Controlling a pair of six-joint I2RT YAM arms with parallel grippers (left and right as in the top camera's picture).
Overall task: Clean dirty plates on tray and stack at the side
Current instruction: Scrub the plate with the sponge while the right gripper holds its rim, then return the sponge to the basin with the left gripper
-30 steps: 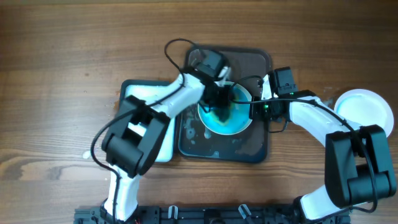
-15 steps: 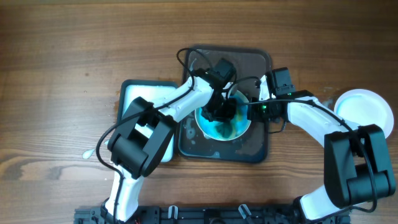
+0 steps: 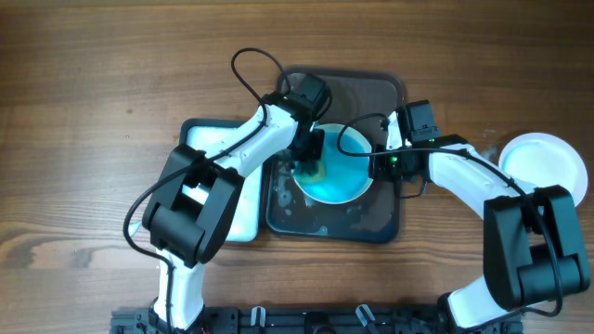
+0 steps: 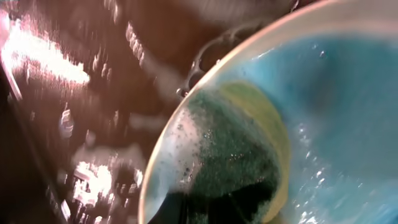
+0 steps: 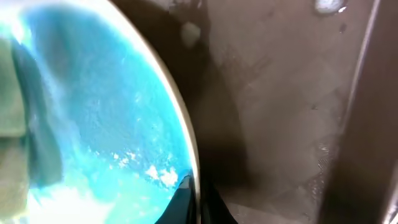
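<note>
Sponge (image 4: 230, 155), speckled and foamy, lies on round glossy blue plate (image 4: 348, 112).

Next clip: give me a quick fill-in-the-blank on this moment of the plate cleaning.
1. The plate on the dark tray is ____.
2. The left gripper presses a ____ onto it.
3. The right gripper pinches its ____.
4. The plain white plate at the side lies on the ____.
Missing: blue; sponge; rim; table.
</note>
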